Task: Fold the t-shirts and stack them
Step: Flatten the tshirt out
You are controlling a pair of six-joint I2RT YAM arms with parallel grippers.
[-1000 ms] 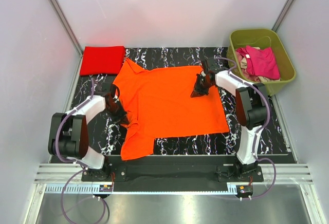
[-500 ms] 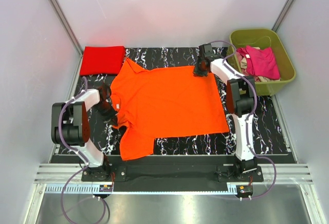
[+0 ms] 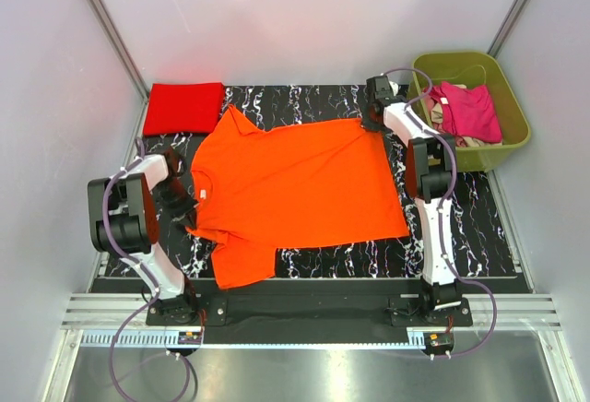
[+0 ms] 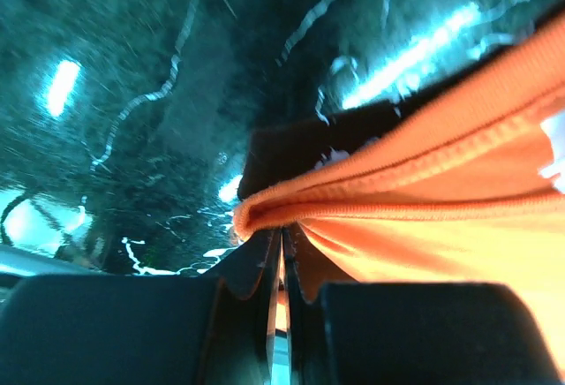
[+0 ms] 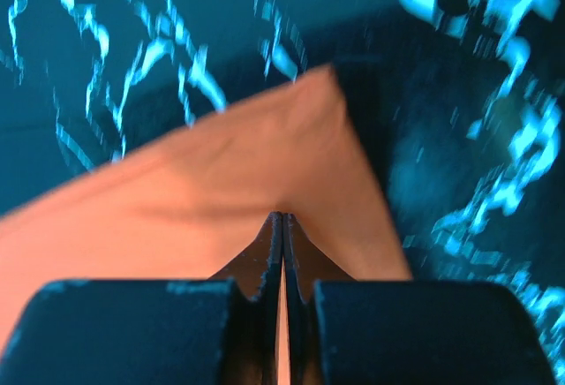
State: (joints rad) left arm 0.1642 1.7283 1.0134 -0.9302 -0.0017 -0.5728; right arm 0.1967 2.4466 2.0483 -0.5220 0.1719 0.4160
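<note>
– On the marbled table (image 3: 313,102), where is the orange t-shirt (image 3: 295,185)?
– Spread flat. The left gripper (image 4: 281,235), arm folded low, is clamped on its edge, at the collar it seems; the right gripper (image 5: 282,222), arm stretched far forward, pinches the far right corner.

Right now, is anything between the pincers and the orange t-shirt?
Nothing visible does. The left pincer is shut on a bunched edge of the orange t-shirt at its left side, and the right pincer is shut on its far right corner.
</note>
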